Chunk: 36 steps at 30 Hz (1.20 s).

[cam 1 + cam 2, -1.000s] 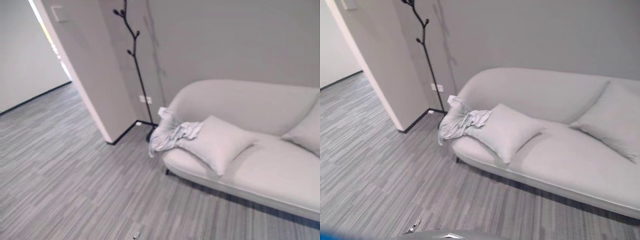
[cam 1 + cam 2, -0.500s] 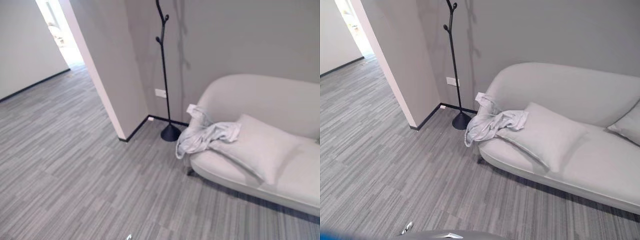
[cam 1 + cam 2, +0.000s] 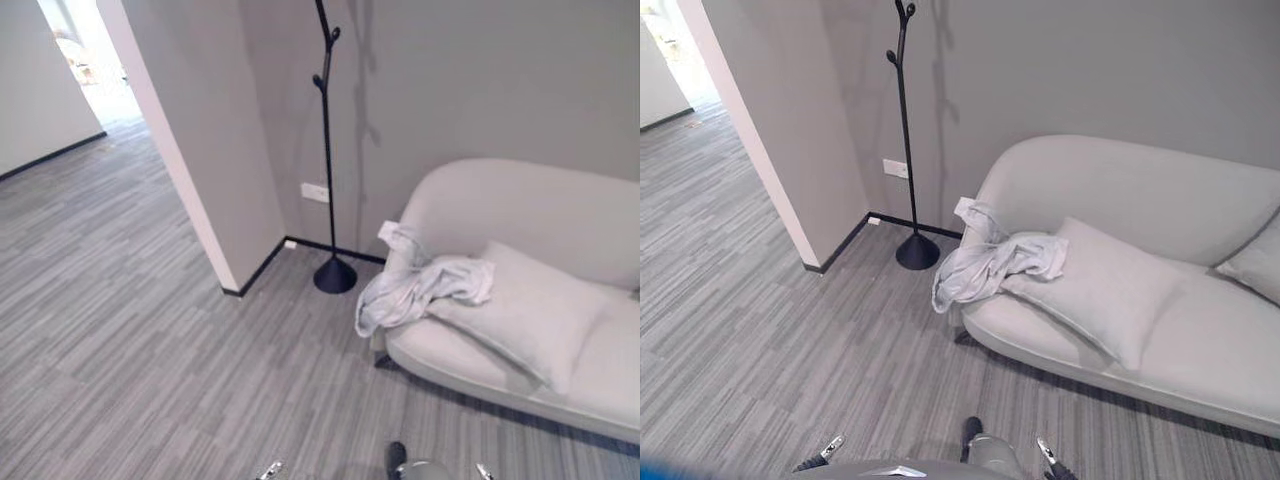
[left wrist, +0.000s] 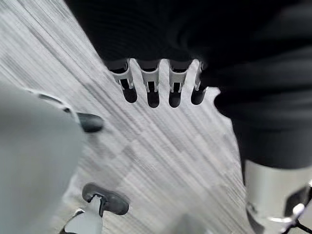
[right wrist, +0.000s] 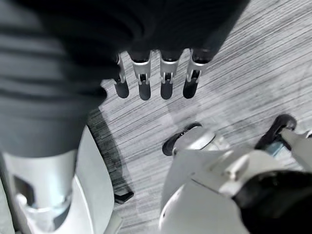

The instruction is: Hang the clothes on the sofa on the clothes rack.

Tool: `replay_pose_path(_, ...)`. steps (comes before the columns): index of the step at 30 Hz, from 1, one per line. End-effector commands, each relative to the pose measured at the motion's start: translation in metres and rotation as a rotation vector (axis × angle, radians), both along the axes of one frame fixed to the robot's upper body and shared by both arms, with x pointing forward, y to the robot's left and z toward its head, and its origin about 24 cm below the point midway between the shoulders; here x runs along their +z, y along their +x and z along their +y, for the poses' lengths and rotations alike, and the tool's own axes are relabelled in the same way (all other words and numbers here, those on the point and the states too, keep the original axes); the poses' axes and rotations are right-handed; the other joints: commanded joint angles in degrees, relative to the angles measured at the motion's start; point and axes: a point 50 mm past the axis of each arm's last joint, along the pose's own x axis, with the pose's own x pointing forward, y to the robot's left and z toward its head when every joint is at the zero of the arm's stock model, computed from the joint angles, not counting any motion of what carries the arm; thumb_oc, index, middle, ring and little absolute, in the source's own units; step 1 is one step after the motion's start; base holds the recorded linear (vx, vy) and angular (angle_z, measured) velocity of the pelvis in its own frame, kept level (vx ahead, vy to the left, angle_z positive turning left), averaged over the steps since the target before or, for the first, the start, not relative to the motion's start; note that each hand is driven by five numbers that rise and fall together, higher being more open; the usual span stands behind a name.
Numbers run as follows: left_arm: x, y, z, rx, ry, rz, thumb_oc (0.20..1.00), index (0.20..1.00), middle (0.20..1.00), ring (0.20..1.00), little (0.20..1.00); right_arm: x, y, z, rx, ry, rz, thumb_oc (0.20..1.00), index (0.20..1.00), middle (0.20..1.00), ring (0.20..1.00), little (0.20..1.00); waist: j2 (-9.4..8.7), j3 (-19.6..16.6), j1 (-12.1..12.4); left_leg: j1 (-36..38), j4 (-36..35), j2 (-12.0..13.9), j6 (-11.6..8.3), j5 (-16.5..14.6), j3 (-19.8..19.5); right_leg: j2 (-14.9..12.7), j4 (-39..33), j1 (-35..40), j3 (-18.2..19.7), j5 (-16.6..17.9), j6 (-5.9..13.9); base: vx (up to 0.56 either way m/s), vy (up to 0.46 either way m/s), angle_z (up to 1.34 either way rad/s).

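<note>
Pale sofa (image 3: 1160,330) at right, bearing a cushion (image 3: 1105,285) and, draped over its left arm at centre frame, the crumpled clothes (image 3: 990,262). Black clothes rack (image 3: 906,140) stands just left, bare. Left hand (image 4: 158,87) and right hand (image 5: 153,80), fingers relaxed, empty, hang over floor, well apart from the clothes.

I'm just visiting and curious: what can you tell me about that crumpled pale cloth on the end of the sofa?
The crumpled pale grey garment looks like soft, thin fabric. It lies bunched over the left arm of the light grey sofa, one fold hanging down its side toward the floor. Its right edge rests against a grey cushion. Nothing holds it.
</note>
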Motion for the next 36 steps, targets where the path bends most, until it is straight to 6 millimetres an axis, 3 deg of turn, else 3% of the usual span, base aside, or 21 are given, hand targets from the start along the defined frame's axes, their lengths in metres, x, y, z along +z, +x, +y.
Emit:
replay_pose_path(1,-0.003,-0.004,-0.017,-0.098,-0.043,0.032,1.0,1.0,1.0,1.0,1.0,0.003,0.022,0.002,0.023,-0.022,-0.065,1.0,1.0,1.0,1.0,1.0,1.18,1.1,-1.84,-2.15,0.77,-1.24,0.56,0.7,-4.68,2.08,-7.17,0.48,2.07,7.13,1.25,0.29,-0.138,0.4)
replay_pose_path(4,-0.003,-0.005,-0.017,-0.092,-0.047,0.034,1.0,1.0,1.0,1.0,1.0,0.003,0.021,0.002,0.035,-0.022,-0.061,1.0,1.0,1.0,1.0,1.0,1.28,0.63,-1.82,-0.29,0.77,-1.0,0.23,-0.38,-5.61,1.81,-6.4,1.8,2.01,6.05,0.59,0.3,-0.167,0.21)
replay_pose_path(5,-0.003,-0.003,-0.013,-0.089,-0.026,0.03,1.0,1.0,1.0,1.0,1.0,0.003,0.022,-0.001,0.095,-0.047,-0.055,1.0,1.0,1.0,1.0,1.0,1.8,-0.33,-1.77,1.64,0.77,0.3,-0.35,-1.35,-5.96,2.75,-4.22,2.4,2.95,4.07,-0.54,0.39,-0.26,0.22)
replay_pose_path(7,0.0,0.009,-0.011,-0.088,-0.004,-0.009,1.0,1.0,1.0,1.0,1.0,0.01,0.046,-0.003,0.254,-0.11,-0.13,1.0,1.0,1.0,1.0,1.0,2.23,-1.19,-1.38,-0.17,7.76,2.93,-2.27,1.87,-6.04,3.62,-3.95,4.86,2.59,2.17,-2.26,0.34,-0.279,0.19)
replay_pose_path(8,0.0,0.009,-0.01,-0.088,-0.004,-0.009,1.0,1.0,1.0,1.0,1.0,0.01,0.046,-0.003,0.254,-0.11,-0.13,1.0,1.0,1.0,1.0,1.0,2.11,-1.33,-1.42,-0.37,7.75,2.82,-2.26,2.0,-6.08,3.51,-4.01,4.71,2.59,2.27,-2.26,0.12,-0.171,0.15)
replay_pose_path(12,0.008,0.056,-0.03,-0.149,-0.012,-0.174,1.0,1.0,1.0,1.0,1.0,0.038,0.104,-0.004,0.522,-0.288,-0.338,1.0,1.0,1.0,1.0,1.0,-0.63,0.81,0.32,-12.5,33.35,5.71,-4.52,9.93,-6.4,3.25,-7.71,11.49,2.08,0.25,-5.59,0.13,-0.26,0.2)
replay_pose_path(14,0.009,0.059,-0.035,-0.16,-0.02,-0.189,1.0,1.0,1.0,1.0,1.0,0.042,0.109,-0.005,0.574,-0.319,-0.353,1.0,1.0,1.0,1.0,1.0,-0.91,1.13,0.78,-14.22,35.73,6.54,-4.3,10.32,-5.67,3.09,-8.09,12.81,1.99,-0.46,-6.01,0.16,-0.149,-0.34)
replay_pose_path(16,0.01,0.061,-0.04,-0.205,-0.032,-0.214,1.0,1.0,1.0,1.0,1.0,0.053,0.12,-0.007,0.619,-0.35,-0.419,1.0,1.0,1.0,1.0,1.0,-1.32,1.22,1.77,-17.02,31.52,8.61,-3.15,9.62,-2.42,1.68,-8.14,14.85,1.87,-1.98,-5.93,0.24,-0.054,-0.25)
replay_pose_path(20,0.017,0.074,-0.04,-0.172,-0.027,-0.286,1.0,1.0,1.0,1.0,1.0,0.059,0.121,-0.013,0.642,-0.397,-0.438,1.0,1.0,1.0,1.0,1.0,-0.25,1.33,2.45,-19.27,17.9,9.73,-3.67,10.42,-1.83,0.15,-6.49,15.95,1.43,-5.08,-5.16,0.15,0.068,0.35)
replay_pose_path(21,0.017,0.074,-0.04,-0.172,-0.027,-0.286,1.0,1.0,1.0,1.0,1.0,0.059,0.121,-0.013,0.642,-0.397,-0.438,1.0,1.0,1.0,1.0,1.0,-0.29,1.2,2.44,-19.33,17.69,9.65,-3.65,10.59,-1.81,0.1,-6.51,15.8,1.43,-5.04,-5.16,0.12,0.075,1.03)
replay_pose_path(22,0.018,0.077,-0.043,-0.169,-0.036,-0.305,1.0,1.0,1.0,1.0,1.0,0.058,0.119,-0.015,0.653,-0.411,-0.429,1.0,1.0,1.0,1.0,1.0,0.18,1.32,2.68,-20.37,14.32,9.86,-4.15,12.05,-2.7,-0.01,-6.03,16.29,1.59,-5.8,-5.02,0.23,0.114,0.26)
replay_pose_path(23,0.021,0.081,-0.047,-0.179,-0.04,-0.331,1.0,1.0,1.0,1.0,1.0,0.057,0.116,-0.017,0.679,-0.442,-0.408,1.0,1.0,1.0,1.0,1.0,1.53,1.59,3.25,-22.0,7.89,10.79,-5.3,16.24,-5.75,0.13,-5.16,17.78,2.31,-7.15,-4.58,0.23,0.113,-0.52)
replay_pose_path(26,0.022,0.085,-0.051,-0.194,-0.04,-0.344,1.0,1.0,1.0,1.0,1.0,0.055,0.113,-0.021,0.693,-0.471,-0.378,1.0,1.0,1.0,1.0,1.0,2.17,2.13,3.45,-22.88,3.22,12.02,-6.29,18.18,-7.57,-0.79,-4.09,19.35,3.09,-8.48,-3.91,0.24,0.117,-0.36)
replay_pose_path(31,0.024,0.092,-0.055,-0.239,-0.03,-0.353,1.0,1.0,1.0,1.0,1.0,0.051,0.105,-0.033,0.739,-0.5,-0.312,1.0,1.0,1.0,1.0,1.0,4.06,1.45,3.45,-26.91,0.77,19.23,-9.84,21.25,-9.46,-4.55,-3.02,22.48,8.17,-11.55,-1.19,0.41,0.248,-0.33)
replay_pose_path(35,0.024,0.094,-0.059,-0.292,-0.025,-0.352,1.0,1.0,1.0,1.0,1.0,0.048,0.097,-0.037,0.712,-0.491,-0.284,1.0,1.0,1.0,1.0,1.0,4.5,0.79,3.3,-28.0,0.77,21.38,-11.46,24.15,-8.26,-8.08,-5.68,25.7,9.2,-11.57,0.6,0.37,0.298,-0.41)
replay_pose_path(36,0.024,0.093,-0.061,-0.315,-0.032,-0.35,1.0,1.0,1.0,1.0,1.0,0.047,0.095,-0.036,0.708,-0.479,-0.282,1.0,1.0,1.0,1.0,1.0,4.85,0.21,3.18,-27.22,0.77,21.68,-11.27,23.55,-7.04,-9.11,-6.25,26.07,9.51,-11.18,1.29,0.68,0.603,-0.32)
